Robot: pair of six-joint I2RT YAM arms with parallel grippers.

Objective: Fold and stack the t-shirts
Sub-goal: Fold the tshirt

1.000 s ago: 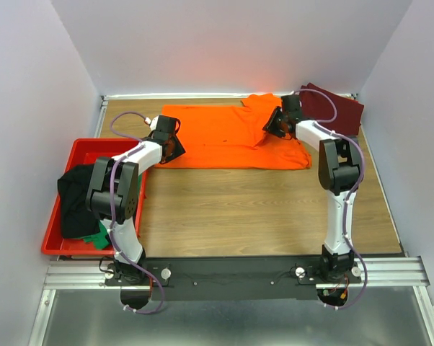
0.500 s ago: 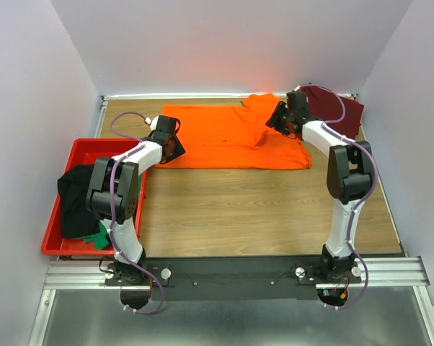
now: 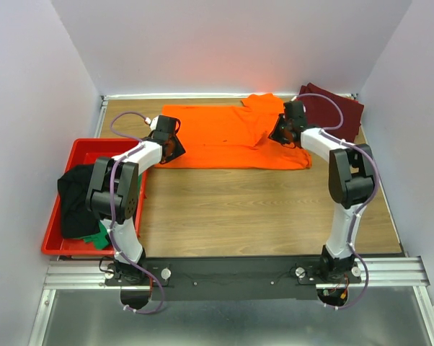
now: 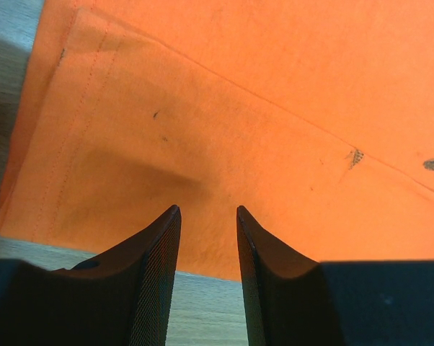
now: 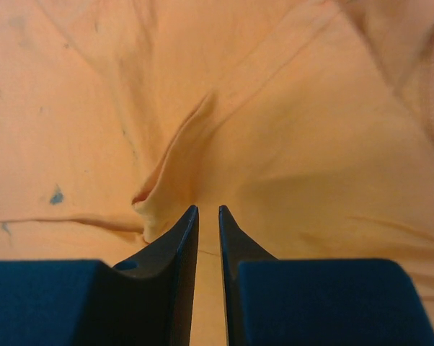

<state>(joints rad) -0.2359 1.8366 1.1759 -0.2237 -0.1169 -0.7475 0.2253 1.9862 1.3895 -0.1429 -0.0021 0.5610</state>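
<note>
Bright orange cloth t-shirt (image 3: 231, 137) flat on far side of wooden worktop (image 3: 260, 209), long axis 9 to 3 o'clock. Left end effector (image 4: 208, 210) over 9 o'clock hem, half-spread, empty. Right end effector (image 5: 208, 209) at 3 o'clock end, narrow, raised fold at tips; grip unclear.

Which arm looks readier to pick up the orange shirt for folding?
Probably the right: the right gripper has its jaws nearly closed at a raised ridge of the orange t-shirt. The left gripper stands open over flat cloth near the hem.
</note>
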